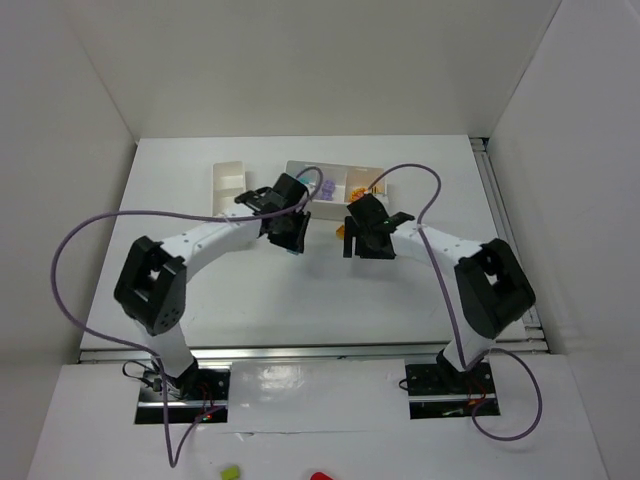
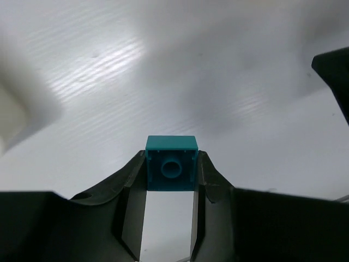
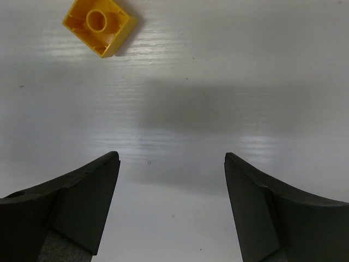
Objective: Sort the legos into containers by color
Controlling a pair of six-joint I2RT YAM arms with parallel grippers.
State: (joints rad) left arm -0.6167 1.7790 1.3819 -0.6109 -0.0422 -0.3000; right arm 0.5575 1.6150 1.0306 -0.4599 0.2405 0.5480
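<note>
Now, left pincer (image 2: 171, 159) clamped on teal lego (image 2: 171, 170), right pincer (image 3: 171, 158) wide apart (empty), yellow lego (image 3: 98, 26) ahead.

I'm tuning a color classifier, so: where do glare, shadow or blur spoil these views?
Left wrist: the teal brick is sharp, glare streaks the table behind it, and a white shape at the left edge is blurred. Right wrist: the yellow brick is sharp, and a soft shadow band crosses the table mid-frame. Top view: evenly lit.

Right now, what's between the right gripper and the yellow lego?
Nothing: in the right wrist view only bare white table separates the open right gripper from the yellow lego.
</note>
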